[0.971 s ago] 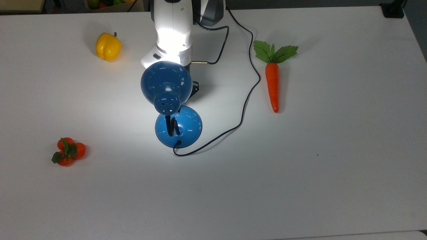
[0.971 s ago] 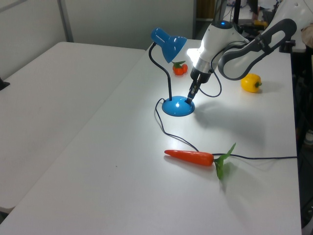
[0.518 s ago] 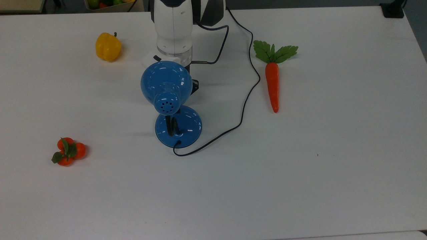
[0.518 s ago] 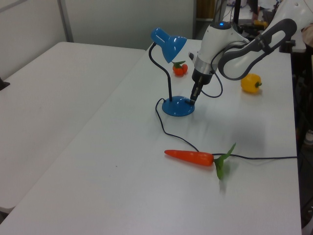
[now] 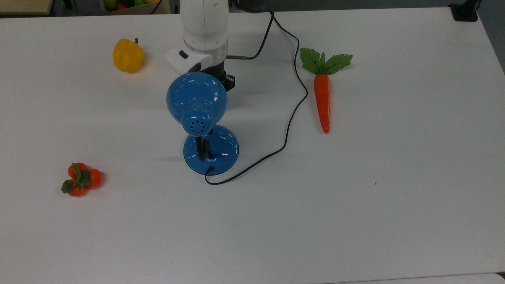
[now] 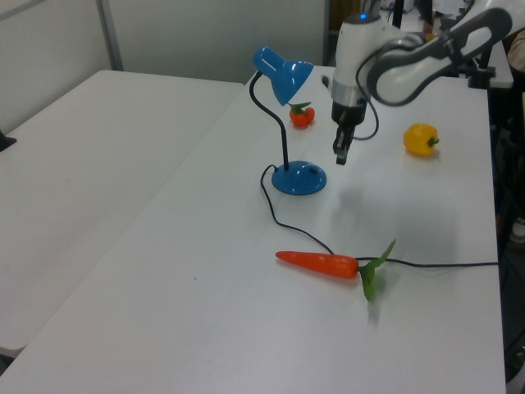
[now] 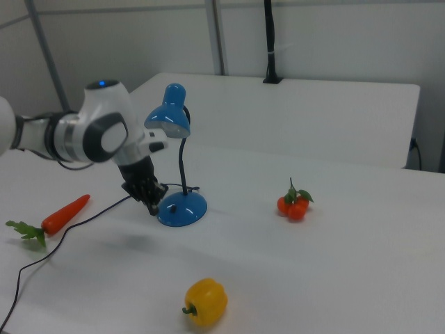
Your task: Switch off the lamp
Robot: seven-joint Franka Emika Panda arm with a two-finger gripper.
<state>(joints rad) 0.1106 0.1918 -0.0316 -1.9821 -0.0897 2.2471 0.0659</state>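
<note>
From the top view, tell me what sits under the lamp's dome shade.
Under the shade, part of the lamp's round blue base and black neck show. The shade covers the table beneath it and the lower part of the hand.

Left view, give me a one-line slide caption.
Pincer raised beside unlit blue lamp, carrot lying in front.

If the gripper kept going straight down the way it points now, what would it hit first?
Probably the bare white table just beside the lamp base. In the left view the gripper hangs clear of the base, though depth is uncertain.
</note>
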